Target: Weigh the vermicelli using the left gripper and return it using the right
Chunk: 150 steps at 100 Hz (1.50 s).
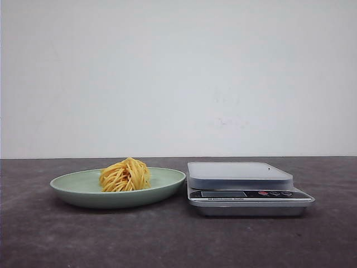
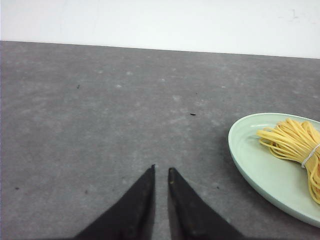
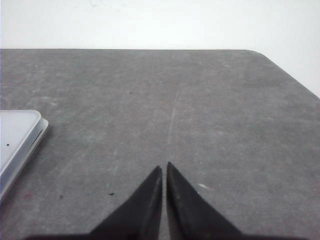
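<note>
The vermicelli (image 1: 125,175) is a small yellow-orange nest of noodle strands lying in the pale green plate (image 1: 72,187), left of the scale (image 1: 245,190). The scale's platform is bare. In the left wrist view the vermicelli (image 2: 295,145) and the plate (image 2: 255,165) lie to one side of my left gripper (image 2: 161,168), which is apart from them over bare table, its fingers nearly together and holding nothing. My right gripper (image 3: 163,166) is shut and empty over bare table, with the scale's corner (image 3: 20,135) off to its side. Neither gripper shows in the front view.
The dark grey tabletop (image 1: 178,240) runs to a white wall behind. The right wrist view shows the table's rounded far corner (image 3: 265,56) and its edge.
</note>
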Each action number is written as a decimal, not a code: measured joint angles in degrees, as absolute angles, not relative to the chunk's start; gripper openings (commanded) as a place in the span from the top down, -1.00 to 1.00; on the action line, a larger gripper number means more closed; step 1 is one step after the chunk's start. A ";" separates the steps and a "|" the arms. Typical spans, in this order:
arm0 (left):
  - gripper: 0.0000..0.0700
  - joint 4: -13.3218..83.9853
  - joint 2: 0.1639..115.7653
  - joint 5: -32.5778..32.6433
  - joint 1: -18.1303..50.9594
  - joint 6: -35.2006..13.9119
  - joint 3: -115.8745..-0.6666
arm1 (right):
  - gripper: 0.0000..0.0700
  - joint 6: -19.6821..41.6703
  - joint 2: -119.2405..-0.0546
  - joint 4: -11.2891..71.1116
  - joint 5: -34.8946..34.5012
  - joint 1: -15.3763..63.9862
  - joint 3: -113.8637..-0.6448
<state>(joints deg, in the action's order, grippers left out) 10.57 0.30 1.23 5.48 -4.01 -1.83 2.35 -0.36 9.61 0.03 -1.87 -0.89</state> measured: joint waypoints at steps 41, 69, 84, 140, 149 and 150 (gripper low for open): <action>0.97 10.57 0.30 1.26 5.48 -4.01 -1.83 | 0.98 2.52 -0.36 9.61 -0.30 -1.87 -0.89; 0.97 10.31 0.30 1.45 5.48 -4.21 -1.83 | 0.98 8.45 -0.36 9.28 -3.38 -1.87 -0.89; 0.97 7.14 0.30 1.54 5.48 -9.10 -1.93 | 0.99 13.45 -0.38 12.56 -4.47 -1.87 -2.55; 0.25 16.82 22.72 -3.64 5.48 -16.84 -36.27 | 0.65 18.11 -10.63 22.15 -11.49 -1.76 -31.18; -0.60 18.83 25.52 -4.93 5.50 -15.64 -39.68 | -0.35 16.97 -12.51 22.22 -12.45 -1.76 -33.06; -0.59 19.03 25.76 -5.08 5.50 -15.59 -39.94 | -0.41 16.84 -12.64 22.28 -12.51 -1.76 -33.23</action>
<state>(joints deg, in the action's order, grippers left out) 19.03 25.76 -5.08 5.50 -15.59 -39.94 16.84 -12.64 22.28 -12.51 -1.76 -33.23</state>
